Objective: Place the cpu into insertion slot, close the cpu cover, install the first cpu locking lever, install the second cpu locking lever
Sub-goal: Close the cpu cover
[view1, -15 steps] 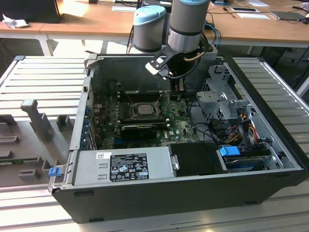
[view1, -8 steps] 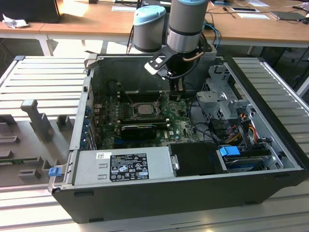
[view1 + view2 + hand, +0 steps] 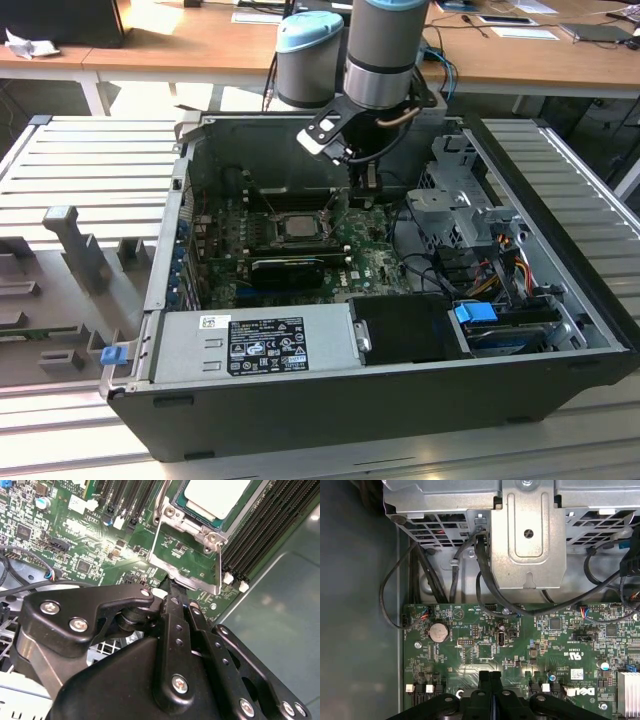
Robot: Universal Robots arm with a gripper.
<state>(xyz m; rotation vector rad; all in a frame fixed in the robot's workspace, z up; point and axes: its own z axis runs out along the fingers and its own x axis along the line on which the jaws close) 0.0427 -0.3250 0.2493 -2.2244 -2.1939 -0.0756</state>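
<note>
In the exterior view, the computer case [image 3: 420,395] lies on its side on a slatted tabletop [image 3: 90,160], its open side facing up. The arm reaches in through that opening. The gripper [image 3: 366,192] hangs low over the motherboard [image 3: 372,262], just to the exterior view's right of the insertion slot [image 3: 271,231]. The cpu [image 3: 298,225] sits flat inside the slot, silver top up. The drive cage [image 3: 455,195] stands further to the exterior view's right, leaving a narrow lane for the gripper. The power supply [image 3: 255,345] runs along the case's near edge, well apart from the slot.

In the second wrist view, the cpu cover [image 3: 216,565] is swung open, away from the cpu [image 3: 215,495], and green board shows through its window. The black fingers [image 3: 172,605] are pressed together. Their tip meets the cover's free edge, but they do not pinch that edge. Memory slots [image 3: 260,535] lie close along one side of the cover, with the case's bare wall [image 3: 280,620] beyond them.

In the first wrist view, the fingers [image 3: 484,682] show only a hairline between them and hang above the motherboard's [image 3: 485,645] edge strip. Black cables [image 3: 482,565] loop down from the drive cage [image 3: 527,530] onto the board's edge. A coin battery [image 3: 439,631] sits near the board's corner, beside the bare case wall [image 3: 355,605].
</note>
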